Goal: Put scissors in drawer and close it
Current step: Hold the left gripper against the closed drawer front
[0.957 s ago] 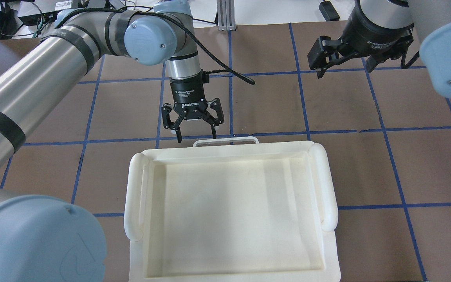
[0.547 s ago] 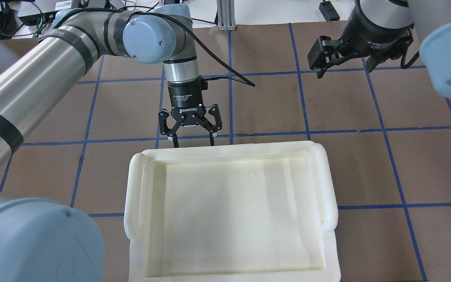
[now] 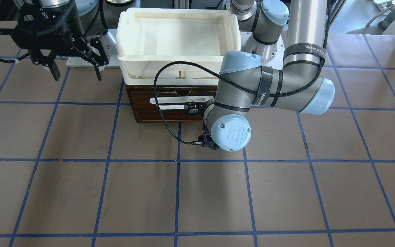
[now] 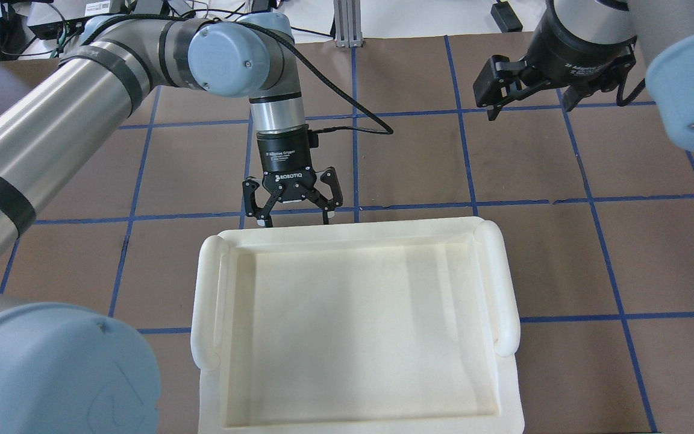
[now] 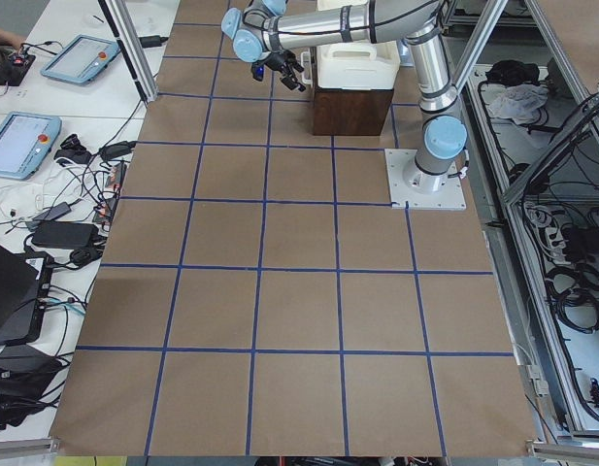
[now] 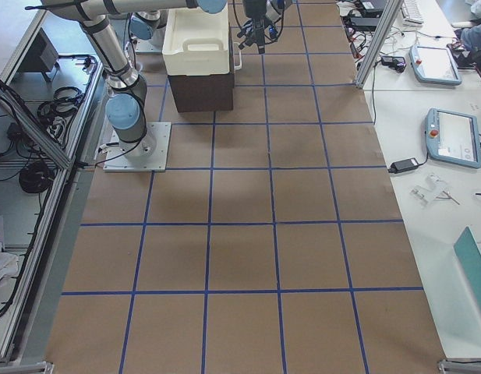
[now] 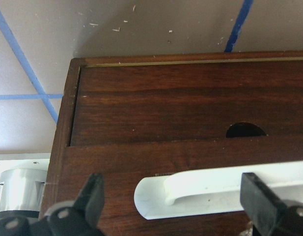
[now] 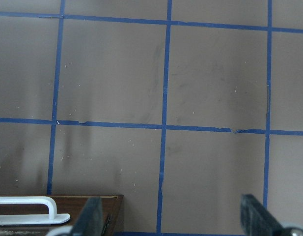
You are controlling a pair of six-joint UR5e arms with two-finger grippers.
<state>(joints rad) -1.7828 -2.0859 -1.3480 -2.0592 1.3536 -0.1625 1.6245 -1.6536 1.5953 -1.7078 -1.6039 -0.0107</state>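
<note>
A second ago the white handle (image 3: pixel 170 100) poked out past the tray (image 4: pixel 347 232) that sits above the drawer (image 3: pixel 149 115). From overhead the tray now hides it, so I judge the drawer pushed shut. My left gripper (image 4: pixel 294 221) has followed in to the drawer front, jaws wide, empty, one finger in front of the handle, the other beyond its end. The scissors show nowhere, presumably inside the drawer. The right gripper (image 3: pixel 77 75) hangs off the drawer's right side, open, empty. Readable: ROBOTIQ on the left gripper, WANJEED on an arm strap (image 3: pixel 305 46).

The drawer (image 7: pixel 156 105) is showing dark, smooth-grained wood; its white bar handle (image 7: pixel 210 189) is looking like smooth plastic.
</note>
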